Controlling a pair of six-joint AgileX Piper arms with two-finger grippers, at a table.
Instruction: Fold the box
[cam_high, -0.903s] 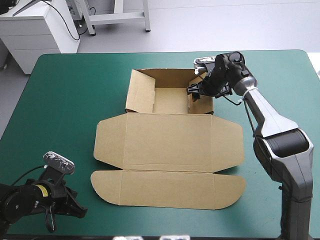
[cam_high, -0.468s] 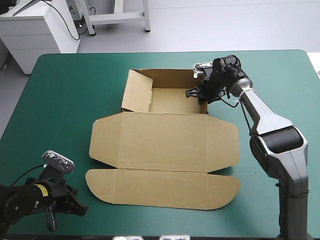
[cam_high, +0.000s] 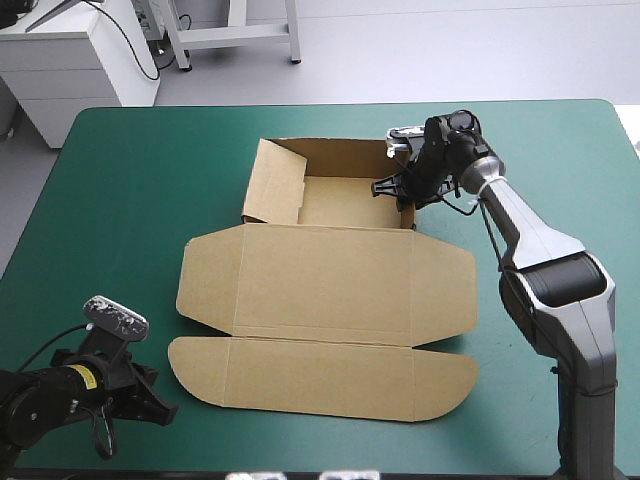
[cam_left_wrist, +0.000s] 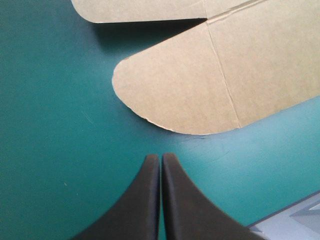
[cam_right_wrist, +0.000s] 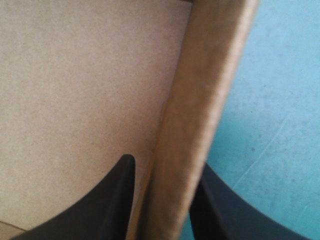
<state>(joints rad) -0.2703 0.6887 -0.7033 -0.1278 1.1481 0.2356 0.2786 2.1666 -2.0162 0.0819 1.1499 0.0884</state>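
Brown box central on the counter, far walls raised, lid flat toward the near edge, right hand pinching its right wall, left hand pressed together beside the lid's corner.

My table fills most of the high view under its teal-green cover, far corners rounded at upper left and right; in my left wrist view its edge crosses the lower right corner.
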